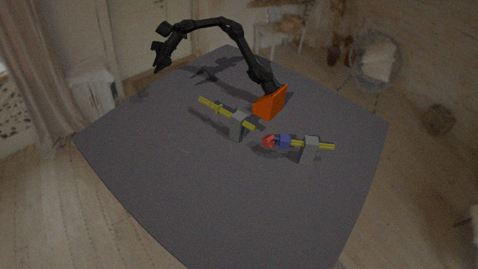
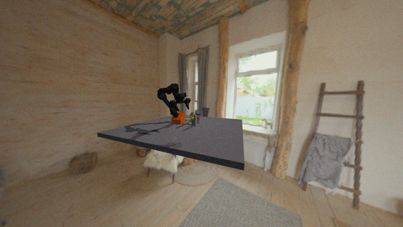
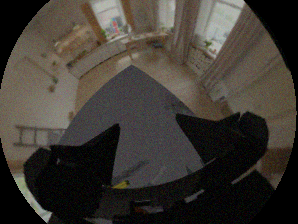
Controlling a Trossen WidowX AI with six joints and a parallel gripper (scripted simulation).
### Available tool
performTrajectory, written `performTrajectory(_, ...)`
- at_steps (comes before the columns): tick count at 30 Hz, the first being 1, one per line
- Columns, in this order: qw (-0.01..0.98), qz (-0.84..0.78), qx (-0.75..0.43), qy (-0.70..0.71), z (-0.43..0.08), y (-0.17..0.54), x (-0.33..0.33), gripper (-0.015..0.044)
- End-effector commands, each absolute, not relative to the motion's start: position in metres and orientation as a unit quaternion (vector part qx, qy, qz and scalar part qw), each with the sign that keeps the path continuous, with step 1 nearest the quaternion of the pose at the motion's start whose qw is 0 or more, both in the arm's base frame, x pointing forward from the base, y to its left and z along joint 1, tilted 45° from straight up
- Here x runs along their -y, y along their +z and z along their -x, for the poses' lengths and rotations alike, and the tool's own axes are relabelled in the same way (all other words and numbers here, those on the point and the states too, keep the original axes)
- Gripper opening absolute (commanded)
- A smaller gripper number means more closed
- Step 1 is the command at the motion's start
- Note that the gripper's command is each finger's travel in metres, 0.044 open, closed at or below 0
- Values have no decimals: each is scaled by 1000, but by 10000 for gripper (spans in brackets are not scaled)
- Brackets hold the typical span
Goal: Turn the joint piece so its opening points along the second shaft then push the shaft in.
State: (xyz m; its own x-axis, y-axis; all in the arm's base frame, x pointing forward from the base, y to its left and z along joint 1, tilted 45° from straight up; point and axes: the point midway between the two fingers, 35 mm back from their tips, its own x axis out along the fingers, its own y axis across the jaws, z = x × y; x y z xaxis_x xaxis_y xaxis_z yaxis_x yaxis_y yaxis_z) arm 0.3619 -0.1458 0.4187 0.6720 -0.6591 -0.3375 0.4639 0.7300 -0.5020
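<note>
My gripper (image 1: 155,68) (image 2: 188,107) (image 3: 148,121) is open and empty, high above the table and beyond the far end of the second shaft. The fixed shaft (image 1: 296,143) is yellow and runs through a grey block (image 1: 309,150). On its end sits a blue part (image 1: 284,141) with the red square joint piece (image 1: 267,141) (image 2: 198,117) hinged to it. The joint piece looks tilted; where its opening points is too small to tell. The second shaft (image 1: 208,102), yellow with a cross-shaped collar, passes through another grey block (image 1: 236,128). Its near end is apart from the joint piece.
The orange arm base (image 1: 268,107) (image 2: 177,117) stands on the dark grey table (image 1: 200,187) (image 2: 214,141), behind the two blocks. The arm arches up from it. A bit of yellow (image 3: 120,185) shows low in the wrist view beside the left finger.
</note>
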Motion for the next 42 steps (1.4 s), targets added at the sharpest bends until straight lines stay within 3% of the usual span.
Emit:
performTrajectory(1,901,167,-294,-272,-388,377,116,440)
performTrajectory(9,888,130,-395,-196,-428,276,32,440)
performTrajectory(16,847,125,-493,-157,-425,180,-50,440)
performTrajectory(29,737,200,-622,-174,-333,29,-165,440)
performTrajectory(37,678,289,-636,-230,-253,-32,-190,440)
performTrajectory(42,673,299,-635,-234,-246,-36,-191,440)
